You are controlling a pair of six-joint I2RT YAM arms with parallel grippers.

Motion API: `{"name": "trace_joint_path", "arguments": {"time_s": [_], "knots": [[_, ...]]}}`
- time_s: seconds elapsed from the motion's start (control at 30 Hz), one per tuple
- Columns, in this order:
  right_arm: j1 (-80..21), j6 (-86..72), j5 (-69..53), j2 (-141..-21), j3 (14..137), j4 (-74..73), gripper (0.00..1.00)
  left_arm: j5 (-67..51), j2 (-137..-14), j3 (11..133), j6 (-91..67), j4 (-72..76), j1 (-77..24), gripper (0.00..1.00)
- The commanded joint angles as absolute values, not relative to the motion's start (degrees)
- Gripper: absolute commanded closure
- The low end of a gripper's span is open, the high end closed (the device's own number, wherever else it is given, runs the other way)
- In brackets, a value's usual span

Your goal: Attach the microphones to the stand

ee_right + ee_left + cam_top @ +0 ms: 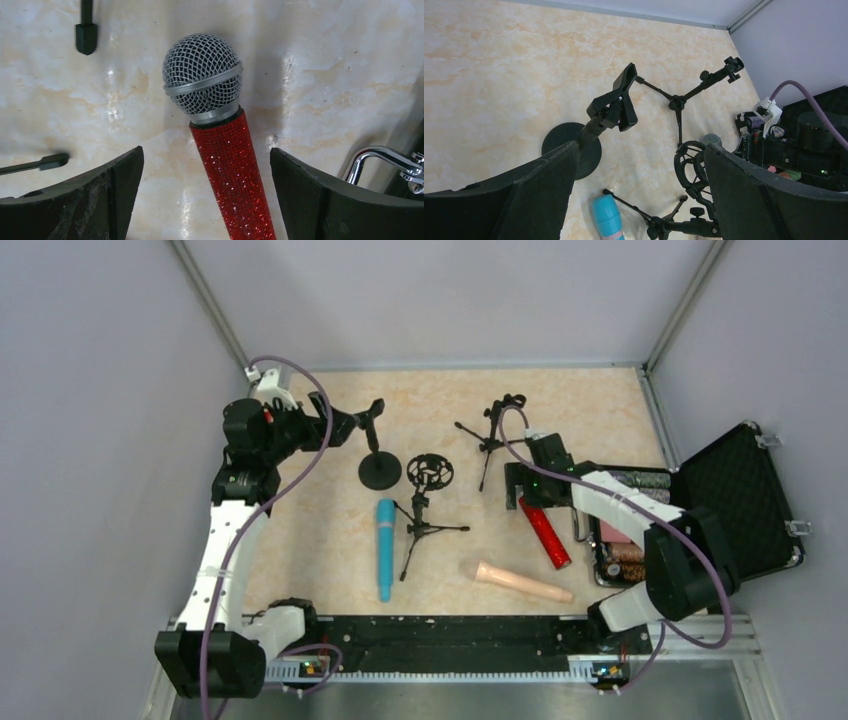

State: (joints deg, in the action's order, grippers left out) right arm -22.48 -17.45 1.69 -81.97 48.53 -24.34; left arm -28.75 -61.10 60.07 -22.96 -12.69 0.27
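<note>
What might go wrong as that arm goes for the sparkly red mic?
1. The red microphone lies loose on the table beneath the open right gripper. Being round, it may roll or slip as the fingers close.
2. A chrome latch sits close to that gripper and might snag it.
3. The open left gripper hovers near the clip stand, which a nudge might tip.

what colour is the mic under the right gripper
Glittery red microphone with a silver mesh head, clearest in the right wrist view.
</note>
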Motion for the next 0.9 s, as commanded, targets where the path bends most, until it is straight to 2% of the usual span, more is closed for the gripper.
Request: {"name": "trace_joint_path", "arguments": {"time_s": [0.0,0.2,0.27,0.43,0.53,0.7,0.87], "knots": [[-25.2,-16.3,9.8,-85.0,51.6,-26.2,0.08,-27.5,-59.8,60.0,-20.9,-12.7,0.3,0.01],[-28.9,-16.6,15.0,-90.3,53.9,-26.2,0.14,-26.9,-58.7,58.5,-21.5,-13.5,-1.7,0.02],[-29.8,-16.8,16.2,-91.5,54.4,-26.2,0.2,-26.3,-58.0,56.9,-21.3,-13.8,-2.2,0.03],[-29.9,-17.7,13.6,-92.9,54.1,-24.4,0.41,-22.3,-56.2,53.4,-19.9,-18.1,-2.7,0.04],[-29.9,-19.0,12.6,-93.1,53.8,-23.2,0.43,-20.2,-54.7,50.8,-19.3,-19.1,-3.7,0.09],[-29.1,-23.0,7.4,-90.8,51.2,-18.8,0.45,-14.9,-54.6,52.5,-15.8,-21.9,-8.4,0.11],[-26.7,-25.1,6.7,-88.2,47.6,-15.8,0.75,-15.5,-55.2,52.5,-16.1,-22.3,-8.4,0.12]]}}
